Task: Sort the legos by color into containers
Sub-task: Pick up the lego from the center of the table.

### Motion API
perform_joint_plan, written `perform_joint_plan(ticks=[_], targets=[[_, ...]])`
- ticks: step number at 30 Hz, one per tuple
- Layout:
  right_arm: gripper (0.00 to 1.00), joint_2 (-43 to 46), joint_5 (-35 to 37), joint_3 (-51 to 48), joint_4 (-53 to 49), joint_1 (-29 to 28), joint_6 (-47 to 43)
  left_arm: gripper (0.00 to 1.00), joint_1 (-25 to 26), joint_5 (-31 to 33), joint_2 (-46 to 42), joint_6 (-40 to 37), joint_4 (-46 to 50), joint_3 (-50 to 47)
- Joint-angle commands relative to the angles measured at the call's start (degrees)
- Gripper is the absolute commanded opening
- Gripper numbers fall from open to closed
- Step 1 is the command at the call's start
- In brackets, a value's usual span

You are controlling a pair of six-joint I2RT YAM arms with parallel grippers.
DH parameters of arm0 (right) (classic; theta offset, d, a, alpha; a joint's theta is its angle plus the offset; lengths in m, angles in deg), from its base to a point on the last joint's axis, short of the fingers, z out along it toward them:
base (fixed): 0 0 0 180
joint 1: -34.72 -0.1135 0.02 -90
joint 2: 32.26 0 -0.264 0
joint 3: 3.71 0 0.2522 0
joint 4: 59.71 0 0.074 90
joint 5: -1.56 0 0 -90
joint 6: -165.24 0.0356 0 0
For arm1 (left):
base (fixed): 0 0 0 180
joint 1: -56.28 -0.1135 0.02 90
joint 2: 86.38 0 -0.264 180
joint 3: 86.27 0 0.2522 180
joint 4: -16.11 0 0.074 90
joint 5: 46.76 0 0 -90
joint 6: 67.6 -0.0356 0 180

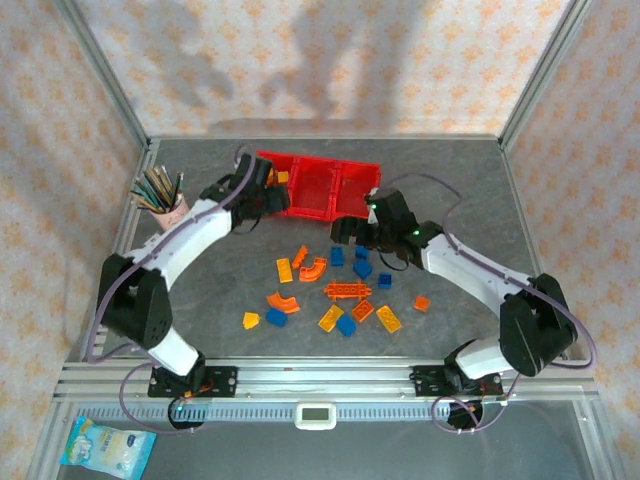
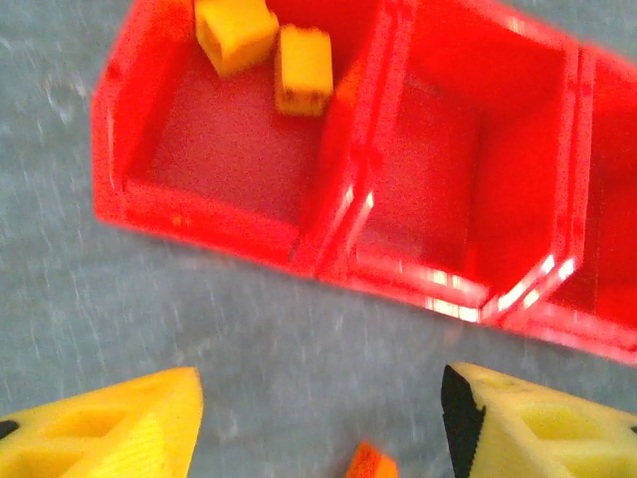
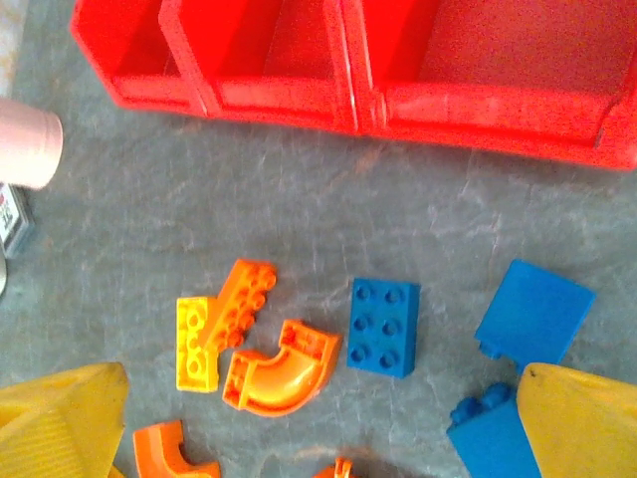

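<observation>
Three red containers [image 1: 345, 185] are sitting joined in a row at the far middle of the table [image 1: 450, 180]. Two yellow legos [image 2: 236, 33] are lying side by side in the leftmost bin. Roughly seventeen more, in yellow, orange and blue, are lying scattered nearer, between the arms. Shapes are varying: square, rectangular, curved, and one ladder-like orange piece [image 1: 347, 290]. Left gripper [image 1: 258, 192] is hovering at the near edge of the leftmost bin, arm reaching far, fingers [image 2: 109, 428] standing apart and gripping nothing. Right gripper [image 1: 350, 230] is hanging well above the blue bricks [image 3: 384, 326] just near the bins, fingers [image 3: 582, 418] spread wide, empty.
</observation>
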Motion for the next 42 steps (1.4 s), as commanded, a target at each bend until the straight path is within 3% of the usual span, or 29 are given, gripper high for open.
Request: perform_joint_plan(ticks=[1,5,11,39,42], targets=[[1.00,2.5,-0.1,-2.9,-0.4,-1.9,0.1,0.68,3.0,3.3,-2.8,2.6,2.1,-7.3],[1.00,3.5,0.0,-6.1,1.4,-3.8,1.9,0.69,6.8,4.3,-4.0,7.1,2.4,-13.2],[1.00,4.6,0.3,-9.0,3.1,-4.4,3.9,0.69,8.2,2.9,-3.5,10.4,-1.3,-18.9],[1.00,5.9,2.3,-10.0,2.3,-4.4,4.1,0.67,12.4,-0.4,4.6,8.8,-3.6,-19.8],[1.00,5.9,2.5,-9.8,2.0,-4.4,4.0,0.67,12.4,2.2,5.8,8.5,-2.1,-18.5]])
